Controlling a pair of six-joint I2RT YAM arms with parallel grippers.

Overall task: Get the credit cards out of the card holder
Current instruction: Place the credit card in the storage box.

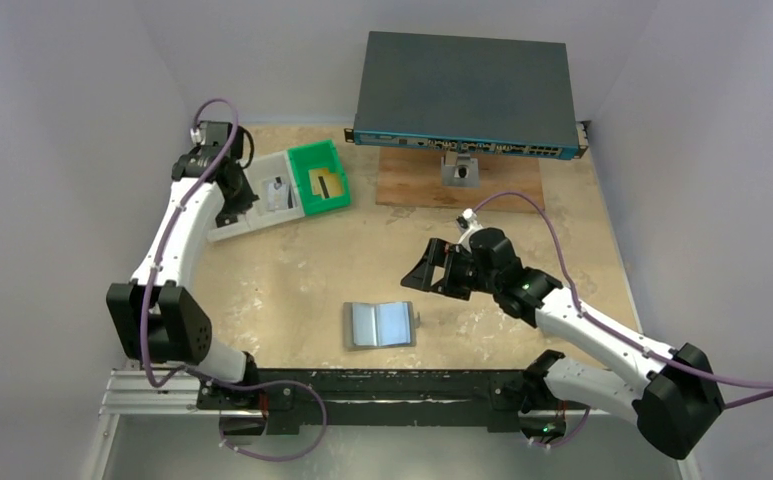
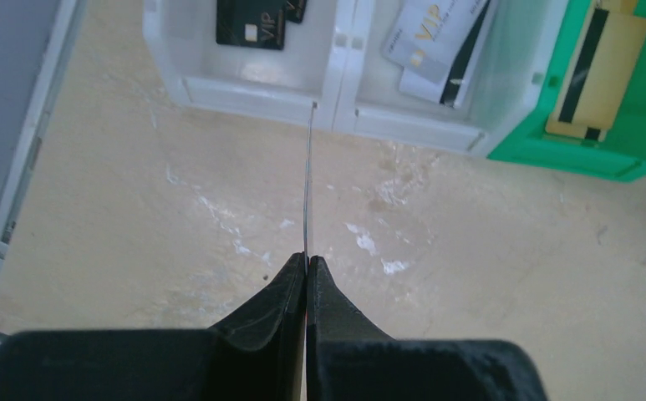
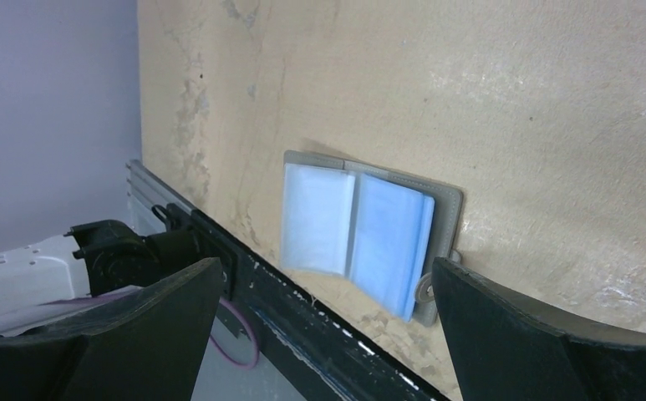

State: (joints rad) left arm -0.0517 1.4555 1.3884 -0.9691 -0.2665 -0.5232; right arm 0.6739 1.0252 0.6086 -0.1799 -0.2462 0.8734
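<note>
The card holder [image 1: 379, 325] lies open on the table near the front edge, its bluish clear pockets up; no card shows in them. It also shows in the right wrist view [image 3: 361, 234]. My right gripper [image 1: 427, 268] is open and empty, held above the table just behind and to the right of the holder [image 3: 326, 266]. My left gripper [image 2: 307, 261] is shut on a thin credit card [image 2: 307, 184] seen edge-on, in front of the white tray [image 2: 336, 117]. In the top view the left gripper [image 1: 234, 200] hangs at the tray's left end.
The white tray [image 1: 230, 228] holds black cards [image 2: 251, 21] and silver cards [image 2: 432, 42]. The green tray [image 1: 330, 197] beside it holds a gold card [image 2: 603, 71]. A large dark grey box with ports [image 1: 462, 95] stands at the back on a wooden board [image 1: 412, 180].
</note>
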